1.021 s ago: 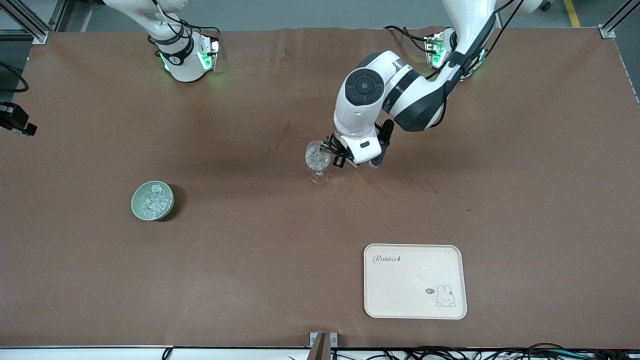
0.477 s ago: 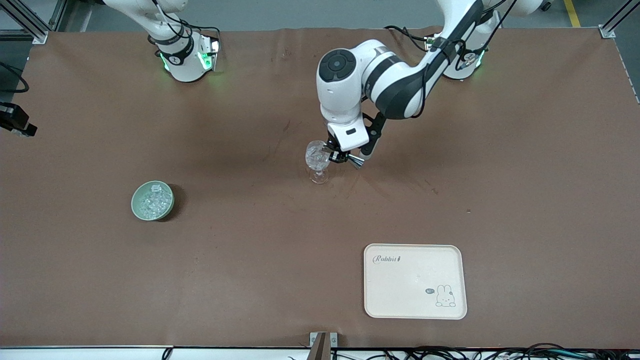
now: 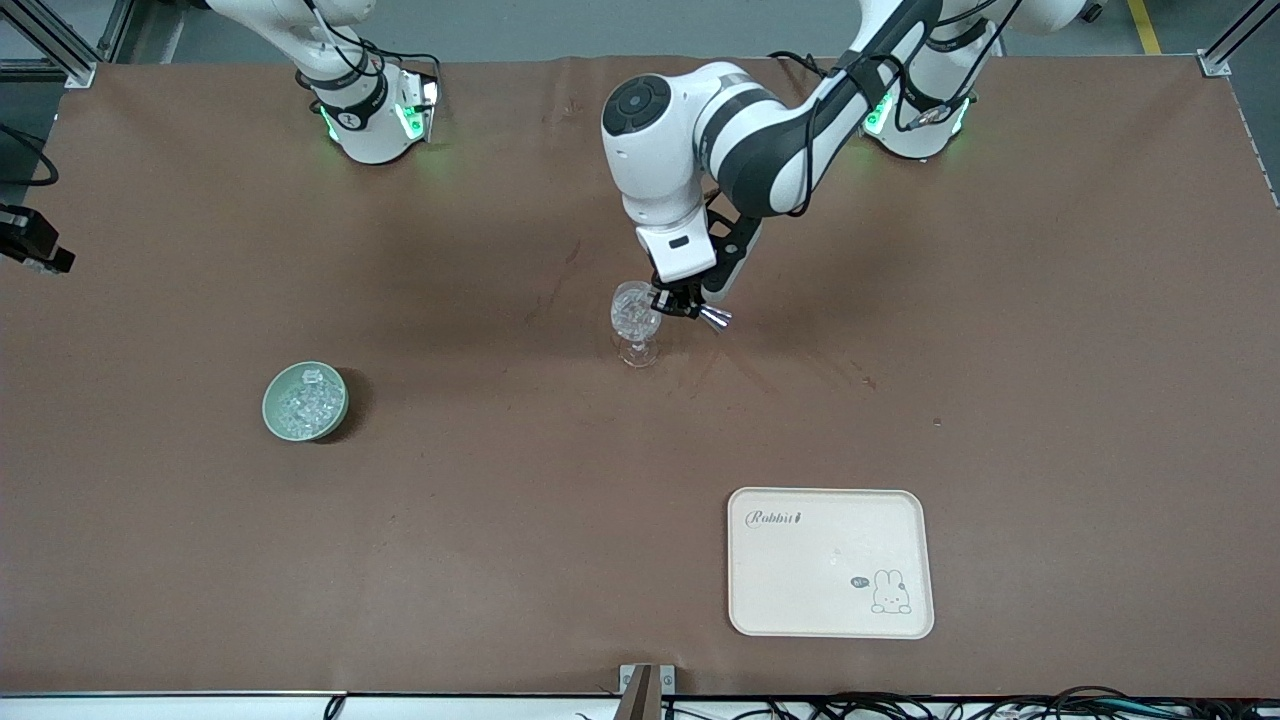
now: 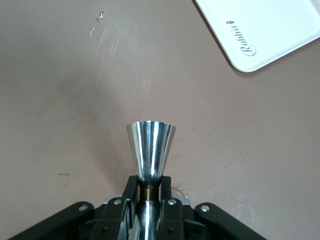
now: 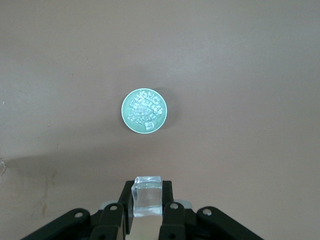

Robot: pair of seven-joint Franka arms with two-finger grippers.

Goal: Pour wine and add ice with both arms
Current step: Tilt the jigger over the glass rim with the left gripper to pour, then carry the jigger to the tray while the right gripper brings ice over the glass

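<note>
A stemmed glass (image 3: 634,318) with clear glittering pieces inside stands at mid-table. Beside its bowl, toward the left arm's end, my left gripper (image 3: 683,305) is shut on the waist of a shiny metal jigger (image 3: 712,318). In the left wrist view the jigger (image 4: 150,142) sticks out from between the left gripper's (image 4: 149,186) fingers over bare table. My right gripper (image 5: 147,200) is shut on one ice cube (image 5: 146,192), high over a green bowl (image 5: 125,112) heaped with ice (image 5: 145,109). The front view shows the right gripper at its left edge. Wine is out of view.
The green bowl (image 3: 272,410) of ice (image 3: 307,402) sits toward the right arm's end, nearer the front camera than the glass. A cream rabbit tray (image 3: 830,600) lies near the front edge, its corner (image 4: 270,30) showing in the left wrist view. My right gripper (image 3: 30,245) juts in at the table's end.
The left arm's elbow and wrist have swung toward the right arm's end, turning the gripper and jigger beside the glass. Glass, bowl and tray have not moved.
</note>
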